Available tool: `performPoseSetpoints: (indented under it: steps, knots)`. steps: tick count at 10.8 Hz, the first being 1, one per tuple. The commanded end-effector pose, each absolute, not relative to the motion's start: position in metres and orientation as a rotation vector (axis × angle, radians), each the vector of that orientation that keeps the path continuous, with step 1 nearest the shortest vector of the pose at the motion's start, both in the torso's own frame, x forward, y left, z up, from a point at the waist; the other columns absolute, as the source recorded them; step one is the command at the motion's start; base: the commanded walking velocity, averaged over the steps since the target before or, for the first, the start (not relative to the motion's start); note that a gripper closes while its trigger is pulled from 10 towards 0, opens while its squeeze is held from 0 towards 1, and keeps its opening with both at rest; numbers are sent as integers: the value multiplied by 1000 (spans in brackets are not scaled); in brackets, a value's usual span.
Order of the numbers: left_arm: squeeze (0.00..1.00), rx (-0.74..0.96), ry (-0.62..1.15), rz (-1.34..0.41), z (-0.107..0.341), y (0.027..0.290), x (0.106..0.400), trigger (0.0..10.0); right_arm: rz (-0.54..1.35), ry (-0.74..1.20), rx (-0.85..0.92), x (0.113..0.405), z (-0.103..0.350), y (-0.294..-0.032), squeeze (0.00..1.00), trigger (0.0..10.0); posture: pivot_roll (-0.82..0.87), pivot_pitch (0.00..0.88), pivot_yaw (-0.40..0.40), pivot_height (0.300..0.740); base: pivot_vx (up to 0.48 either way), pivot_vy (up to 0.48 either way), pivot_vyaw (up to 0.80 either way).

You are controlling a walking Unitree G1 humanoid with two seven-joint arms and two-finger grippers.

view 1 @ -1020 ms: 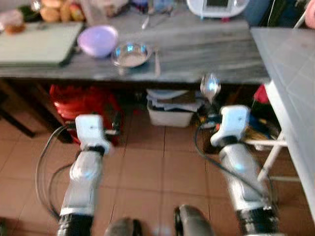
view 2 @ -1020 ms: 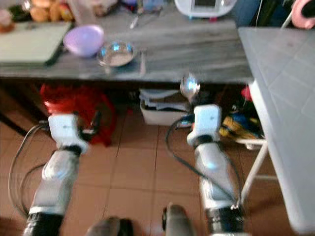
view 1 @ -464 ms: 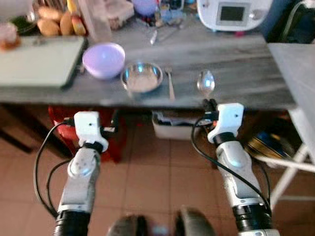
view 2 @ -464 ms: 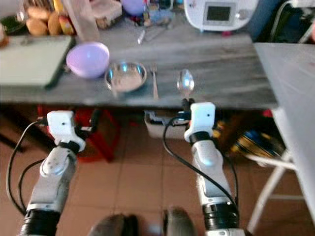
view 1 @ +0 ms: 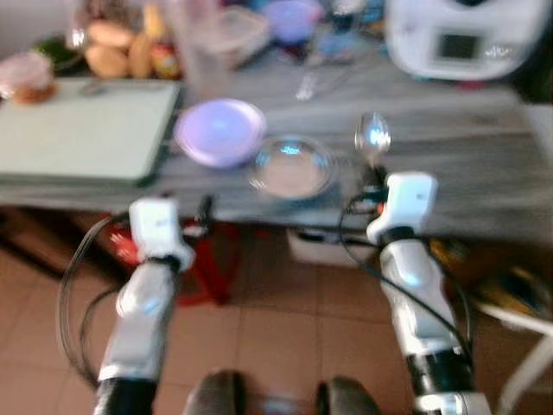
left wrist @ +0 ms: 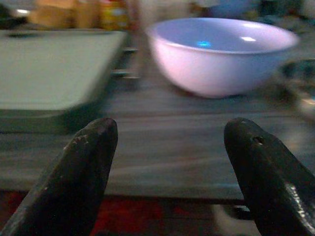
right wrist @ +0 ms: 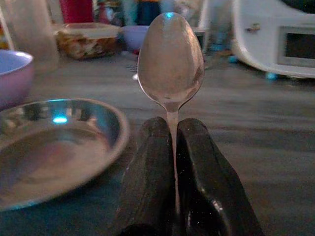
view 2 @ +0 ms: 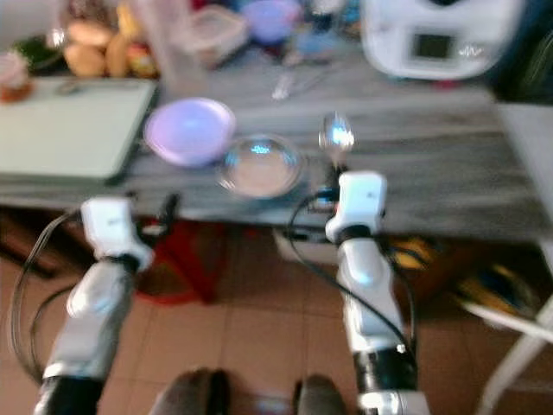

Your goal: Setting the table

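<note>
Spoon [right wrist: 170, 69]: a metal one stands upright with its bowl uppermost, its thin handle pinched between the two black fingers of the right claw [right wrist: 172, 147], which are pressed together on it. From the head cameras, the right claw [view 1: 373, 177] sits at the near edge of the grey surface [view 1: 467, 164], with the spoon's bowl [view 1: 372, 137] rising over the surface just beside a shallow steel dish [view 1: 292, 164].

The right wrist view adds detail that the blurred head views lose: the steel dish [right wrist: 54, 147] lies close beside the claw, a lilac bowl [right wrist: 12, 73] shows beyond it, and a white appliance with a small screen [right wrist: 280, 39] stands at the back of the surface, past a stretch of bare grey top.

The left claw [left wrist: 170, 162] is spread wide, its two fingers well apart, level with the near edge of the surface. Its wrist view looks across bare grey top to the lilac bowl [left wrist: 221, 54] and a pale green board [left wrist: 54, 73] lying flat beside it. In the head view the left claw [view 1: 203, 212] hangs just above the surface's front edge.

Further out, the head views show the lilac bowl [view 1: 220, 131] touching or nearly touching the dish, the green board [view 1: 82, 130] towards the robot's left, and blurred food and containers [view 1: 130, 52] along the back. Red-brown floor tiles [view 1: 276, 337] lie beneath the arms.
</note>
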State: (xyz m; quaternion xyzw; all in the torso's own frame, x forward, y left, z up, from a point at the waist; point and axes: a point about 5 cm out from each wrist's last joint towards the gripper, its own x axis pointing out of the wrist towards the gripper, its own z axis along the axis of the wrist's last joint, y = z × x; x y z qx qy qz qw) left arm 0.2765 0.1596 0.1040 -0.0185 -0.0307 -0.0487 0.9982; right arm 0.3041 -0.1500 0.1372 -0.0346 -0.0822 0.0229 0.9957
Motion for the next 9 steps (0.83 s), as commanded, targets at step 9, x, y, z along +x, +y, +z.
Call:
performPoseSetpoints:
  steps: [9]
  knots:
    - [0, 23, 18, -183, 97, 174, 237, 10000, -300, -128, -9, 327, 159, -221, 0, 10000, -8, 259, 87, 740, 0, 0, 0]
